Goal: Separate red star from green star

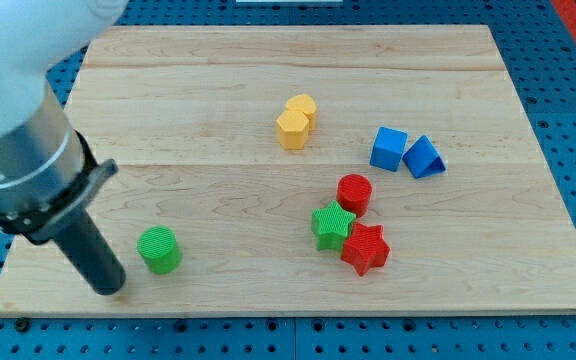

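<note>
- My tip [111, 287], the lower end of the straight dark rod, stands near the bottom-left corner of the pale wooden board [218, 80]; it has nothing to open or close and clamps on nothing; whether it touches the board I cannot tell.
- The green cylinder block [159, 249] sits just beside my tip, on the view's right of it; a narrow gap shows between them.
- The red star block [365, 248] lies toward the board's bottom edge, right of its middle; the green star block [333, 224] is pressed against it on the upper-left side; the two touch.
- The red cylinder block [354, 193] sits just above the green star, touching or nearly so.
- The blue cube block [389, 148] and the blue triangular block [424, 157] lie side by side nearer the right edge.
- A yellow hexagonal block and a yellow heart block sit together, touching, toward the top edge near the middle.
- My tip is well apart from both stars.
</note>
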Robot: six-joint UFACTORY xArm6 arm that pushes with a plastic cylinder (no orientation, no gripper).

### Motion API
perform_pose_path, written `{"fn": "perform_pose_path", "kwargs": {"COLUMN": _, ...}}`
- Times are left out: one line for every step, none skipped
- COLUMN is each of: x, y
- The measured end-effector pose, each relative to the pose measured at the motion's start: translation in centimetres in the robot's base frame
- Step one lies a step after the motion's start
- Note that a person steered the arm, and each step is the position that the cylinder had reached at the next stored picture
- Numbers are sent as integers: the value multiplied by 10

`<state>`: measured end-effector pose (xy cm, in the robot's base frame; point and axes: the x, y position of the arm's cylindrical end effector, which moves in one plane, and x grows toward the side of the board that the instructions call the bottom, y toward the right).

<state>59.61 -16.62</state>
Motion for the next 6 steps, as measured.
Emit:
{"fn": "perform_pose_path", "kwargs": {"x": -55, "y": 69}}
{"fn": "perform_pose_path", "kwargs": {"x": -39, "y": 42}}
{"fn": "perform_pose_path", "kwargs": {"x": -40, "y": 97}}
{"fn": "perform_pose_path", "kwargs": {"x": -39, "y": 212}}
{"fn": "perform_pose_path", "kwargs": {"x": -39, "y": 278}}
{"fn": "perform_pose_path", "kwargs": {"x": -43, "y": 296}}
